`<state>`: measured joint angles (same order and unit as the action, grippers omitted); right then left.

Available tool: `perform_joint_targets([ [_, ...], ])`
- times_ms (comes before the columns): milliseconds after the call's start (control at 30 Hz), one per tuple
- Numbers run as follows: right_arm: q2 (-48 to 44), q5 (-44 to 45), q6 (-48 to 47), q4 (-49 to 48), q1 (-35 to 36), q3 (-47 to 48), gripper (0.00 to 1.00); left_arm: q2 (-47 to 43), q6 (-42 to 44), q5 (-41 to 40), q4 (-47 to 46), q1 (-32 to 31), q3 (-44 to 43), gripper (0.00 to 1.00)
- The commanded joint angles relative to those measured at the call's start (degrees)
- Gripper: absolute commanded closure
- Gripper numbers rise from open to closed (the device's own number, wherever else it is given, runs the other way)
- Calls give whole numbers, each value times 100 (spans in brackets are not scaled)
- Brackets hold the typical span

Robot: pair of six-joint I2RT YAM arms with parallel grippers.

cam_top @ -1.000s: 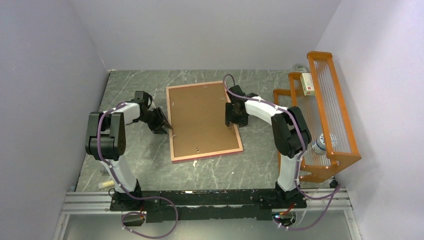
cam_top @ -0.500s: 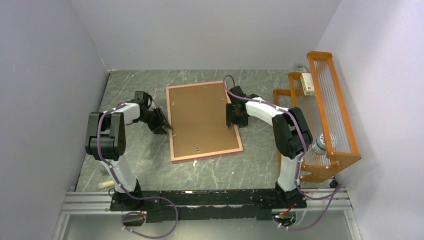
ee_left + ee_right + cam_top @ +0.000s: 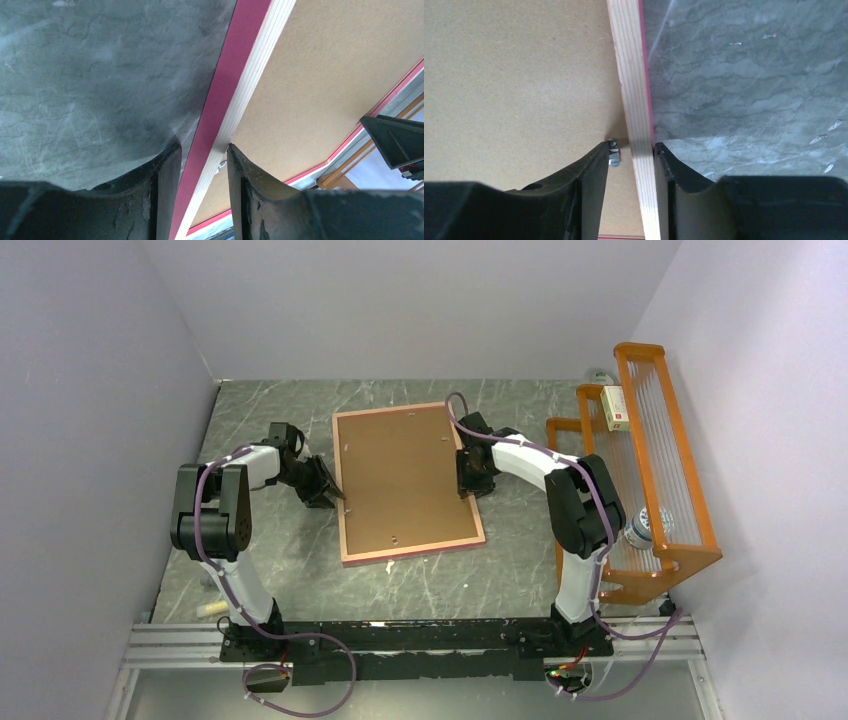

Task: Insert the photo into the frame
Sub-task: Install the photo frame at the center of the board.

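Observation:
The frame (image 3: 412, 549) lies face down on the table, with its pale wood back and a brown backing board (image 3: 400, 475) facing up. The photo is hidden. At the left rail (image 3: 235, 55), my left gripper (image 3: 332, 492) (image 3: 202, 146) straddles the rail and is shut on it, one finger on the pink outer side and one on the inner edge. My right gripper (image 3: 471, 486) (image 3: 632, 144) straddles the right rail (image 3: 629, 60). Its outer finger rests against the pink side. Its inner finger stands apart over the board, beside a small metal clip (image 3: 613, 152).
An orange wire rack (image 3: 655, 455) stands along the right wall. It holds a small box (image 3: 615, 408) and a jar (image 3: 643, 527). Pale walls close in the table on the left, back and right.
My right gripper has slid a little outward onto the frame's right rail and its jaws have narrowed. The left gripper and the frame have not moved.

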<state>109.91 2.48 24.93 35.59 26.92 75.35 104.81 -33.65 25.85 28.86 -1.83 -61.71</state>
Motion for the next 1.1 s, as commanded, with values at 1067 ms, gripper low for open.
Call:
perform_joint_targets([
  [1067, -1073, -383, 259, -129, 175, -74, 46, -263, 22, -253, 191, -7, 233, 43],
])
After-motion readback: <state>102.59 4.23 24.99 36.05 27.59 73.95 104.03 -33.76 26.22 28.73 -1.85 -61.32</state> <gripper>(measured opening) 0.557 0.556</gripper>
